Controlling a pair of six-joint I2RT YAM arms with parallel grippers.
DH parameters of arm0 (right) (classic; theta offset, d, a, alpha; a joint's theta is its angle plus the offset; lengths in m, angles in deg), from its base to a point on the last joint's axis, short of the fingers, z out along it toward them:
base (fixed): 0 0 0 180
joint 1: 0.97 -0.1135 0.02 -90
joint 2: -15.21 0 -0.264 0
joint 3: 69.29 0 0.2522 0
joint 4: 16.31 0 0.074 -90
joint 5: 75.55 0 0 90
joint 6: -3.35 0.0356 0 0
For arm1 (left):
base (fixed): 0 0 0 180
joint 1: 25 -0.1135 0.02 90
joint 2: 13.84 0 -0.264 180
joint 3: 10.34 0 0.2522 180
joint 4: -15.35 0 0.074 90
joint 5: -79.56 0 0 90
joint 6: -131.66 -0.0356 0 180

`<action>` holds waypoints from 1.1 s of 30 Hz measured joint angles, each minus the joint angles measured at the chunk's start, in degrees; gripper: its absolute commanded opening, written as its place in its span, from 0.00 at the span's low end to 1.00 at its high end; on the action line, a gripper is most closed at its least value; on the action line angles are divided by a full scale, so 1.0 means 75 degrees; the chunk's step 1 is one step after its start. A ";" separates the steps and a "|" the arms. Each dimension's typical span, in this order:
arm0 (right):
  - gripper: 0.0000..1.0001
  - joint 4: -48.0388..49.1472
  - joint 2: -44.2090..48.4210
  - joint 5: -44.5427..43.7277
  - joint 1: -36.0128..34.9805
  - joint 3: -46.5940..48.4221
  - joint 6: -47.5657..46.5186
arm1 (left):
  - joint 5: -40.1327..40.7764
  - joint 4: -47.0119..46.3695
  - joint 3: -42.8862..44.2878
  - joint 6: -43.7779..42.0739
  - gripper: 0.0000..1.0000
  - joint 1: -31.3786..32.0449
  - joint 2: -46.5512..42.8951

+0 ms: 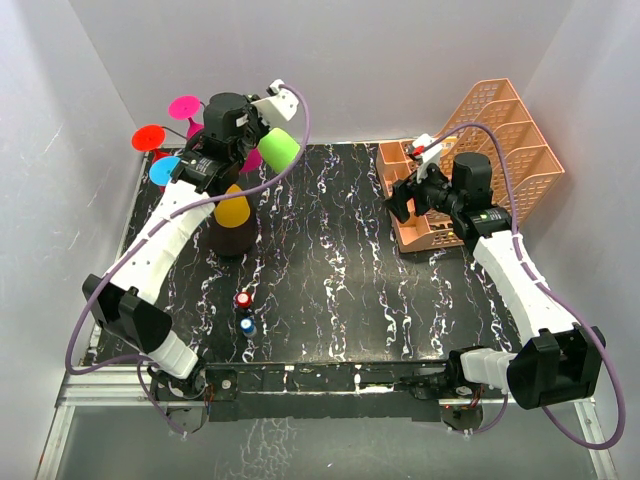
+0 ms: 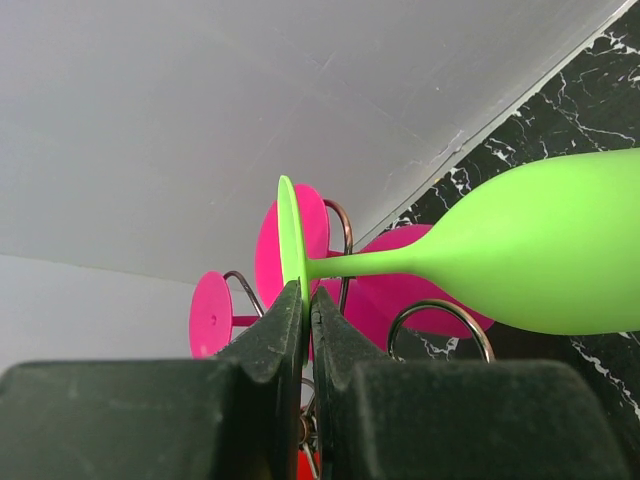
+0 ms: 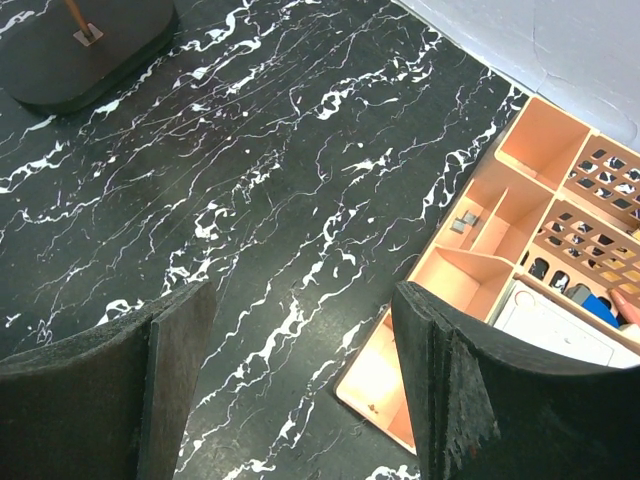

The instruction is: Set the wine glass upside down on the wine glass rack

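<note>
A lime green wine glass [image 2: 540, 245] lies sideways in the air, its bowl [image 1: 280, 150] pointing right. My left gripper [image 2: 307, 300] is shut on the edge of the glass's flat foot, high at the back left of the table. Just beyond it is the wine glass rack [image 1: 232, 240], with its curled wire arms [image 2: 440, 305]. Pink [image 1: 185, 105], red [image 1: 148, 137], blue [image 1: 163, 170], magenta [image 2: 400, 295] and yellow [image 1: 233, 208] glasses hang on it. The rack's black base [image 3: 85, 40] shows in the right wrist view. My right gripper [image 3: 300, 380] is open and holds nothing, above the marble top.
A peach plastic basket rack [image 1: 480, 150] stands at the back right, its near compartments [image 3: 470, 270] beside my right gripper. A small red thing [image 1: 244, 299] and a small blue one [image 1: 247, 326] sit near the table's front middle. White walls close in the back and sides.
</note>
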 measured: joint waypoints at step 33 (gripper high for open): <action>0.79 -0.0003 0.0000 0.0323 0.0099 -0.0047 -0.0006 | 0.0498 0.0615 -0.0560 -0.0592 0.00 0.0035 -0.0580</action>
